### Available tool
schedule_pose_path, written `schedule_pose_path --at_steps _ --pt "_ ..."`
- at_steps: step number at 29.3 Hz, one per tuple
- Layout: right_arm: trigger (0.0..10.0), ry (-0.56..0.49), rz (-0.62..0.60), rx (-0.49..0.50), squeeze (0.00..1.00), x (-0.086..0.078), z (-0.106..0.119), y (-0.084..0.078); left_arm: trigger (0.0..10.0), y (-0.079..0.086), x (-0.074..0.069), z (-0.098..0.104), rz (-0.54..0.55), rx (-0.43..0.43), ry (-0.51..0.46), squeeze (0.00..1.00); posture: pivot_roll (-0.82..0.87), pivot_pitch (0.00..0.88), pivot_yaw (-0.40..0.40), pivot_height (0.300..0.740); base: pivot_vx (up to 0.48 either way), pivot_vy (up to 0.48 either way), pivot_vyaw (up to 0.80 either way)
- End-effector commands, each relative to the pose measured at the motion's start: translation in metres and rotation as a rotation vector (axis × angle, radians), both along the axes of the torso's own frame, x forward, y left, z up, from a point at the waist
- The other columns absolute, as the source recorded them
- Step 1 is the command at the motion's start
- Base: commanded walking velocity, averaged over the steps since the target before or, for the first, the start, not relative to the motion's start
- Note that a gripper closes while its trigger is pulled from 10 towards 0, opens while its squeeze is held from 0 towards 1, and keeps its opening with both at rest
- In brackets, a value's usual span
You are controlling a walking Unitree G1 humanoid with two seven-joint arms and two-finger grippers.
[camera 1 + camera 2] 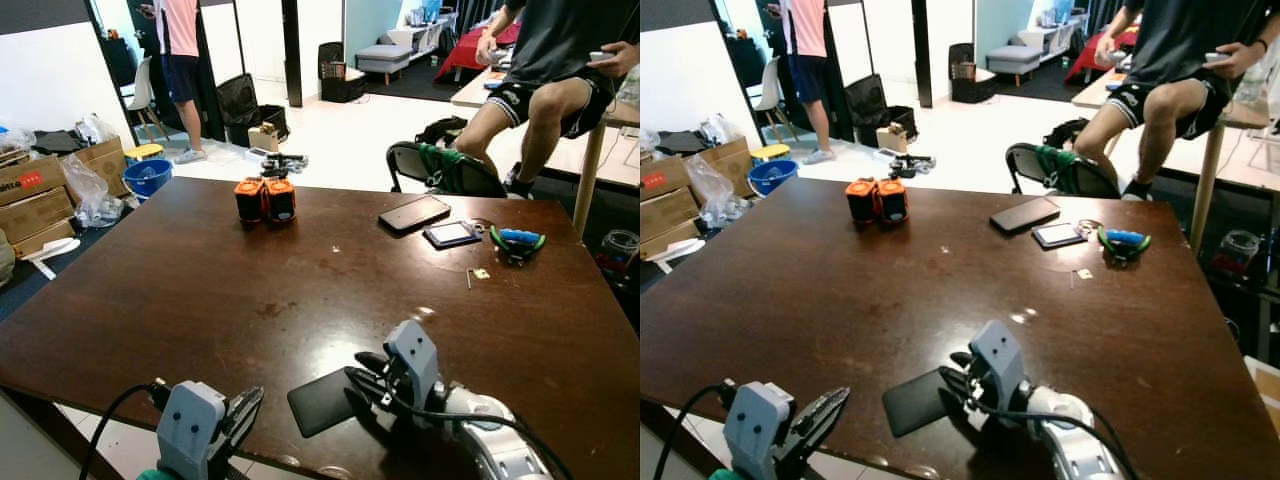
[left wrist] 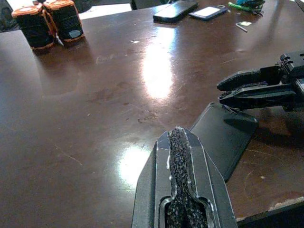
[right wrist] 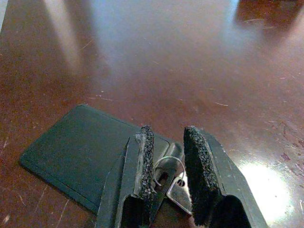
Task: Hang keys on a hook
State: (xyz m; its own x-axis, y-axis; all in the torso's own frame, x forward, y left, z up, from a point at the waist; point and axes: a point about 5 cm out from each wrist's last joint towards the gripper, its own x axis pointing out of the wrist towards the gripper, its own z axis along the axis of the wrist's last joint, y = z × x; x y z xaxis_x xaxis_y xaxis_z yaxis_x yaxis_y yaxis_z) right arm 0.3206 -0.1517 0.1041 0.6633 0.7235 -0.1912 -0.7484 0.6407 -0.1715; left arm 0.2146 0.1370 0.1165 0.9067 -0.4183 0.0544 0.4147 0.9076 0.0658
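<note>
Your right gripper (image 3: 166, 178) hangs parted over the keys (image 3: 173, 183), which lie between its pads at the black card's (image 3: 80, 149) edge; left gripper (image 2: 183, 190) clenched nearby; no legible writing.

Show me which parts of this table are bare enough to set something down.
Bare: the wide middle of the table, between the orange batteries and the dark card. Crowded: the far right corner, with phone, badge and green-handled tool.

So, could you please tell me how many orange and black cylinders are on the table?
2, side by side and touching at the table's far left: one left, the other right.
</note>
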Motion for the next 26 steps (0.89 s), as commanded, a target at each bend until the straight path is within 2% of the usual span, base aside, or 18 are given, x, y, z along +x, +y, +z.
schedule_pose_path --at_steps 1,6,10,11,12,13,18,19,24,26 --pt "10.0 0.011 0.028 -0.013 0.0 0.0 -0.003 0.005 10.0 0.003 -0.002 -0.008 0.009 0.02 0.041 0.0 0.02 0.023 0.159 0.74 0.0 0.0 0.0" --pt "10.0 0.02 0.04 -0.018 0.0 -0.001 -0.004 0.007 10.0 0.003 -0.002 -0.008 0.008 0.02 0.042 0.0 0.02 0.023 0.159 0.74 0.0 0.0 0.0" --pt "10.0 0.031 0.008 0.016 0.0 -0.001 -0.004 0.002 10.0 0.003 -0.004 -0.008 0.008 0.016 0.045 0.0 0.02 0.023 0.159 0.74 0.0 0.0 0.0" --pt "10.0 0.037 -0.018 0.038 0.92 0.0 -0.003 -0.001 10.0 0.004 -0.004 -0.008 0.009 0.015 0.046 0.0 0.02 0.023 0.159 0.74 0.0 0.0 0.0" --pt "10.0 0.037 -0.018 0.038 0.92 0.0 -0.003 -0.001 10.0 0.004 -0.004 -0.008 0.009 0.015 0.046 0.0 0.02 0.023 0.159 0.74 0.0 0.0 0.0" --pt "10.0 0.041 -0.041 0.051 1.0 0.0 -0.003 -0.005 10.0 0.004 -0.004 -0.008 0.009 0.013 0.046 0.0 0.02 0.023 0.159 0.74 0.0 0.0 0.0" --pt "10.0 0.048 -0.06 0.062 1.0 0.001 -0.003 -0.007 10.0 0.004 -0.004 -0.008 0.009 0.011 0.046 0.0 0.02 0.023 0.159 0.74 0.0 0.0 0.0" --pt "10.0 0.054 -0.078 0.074 0.0 0.002 -0.004 -0.009 10.0 0.004 -0.003 -0.008 0.01 0.008 0.046 0.0 0.02 0.024 0.163 0.74 0.0 0.0 0.0" --pt "10.0 0.06 -0.095 0.079 0.0 0.002 -0.004 -0.009 10.0 0.004 -0.003 -0.007 0.01 0.003 0.046 0.0 0.02 0.024 0.163 0.74 0.0 0.0 0.0" --pt "10.0 0.064 -0.103 0.045 0.0 0.003 -0.007 -0.009 10.0 0.004 -0.003 -0.007 0.009 0.002 0.048 0.0 0.02 0.024 0.163 0.74 0.0 0.0 0.0"
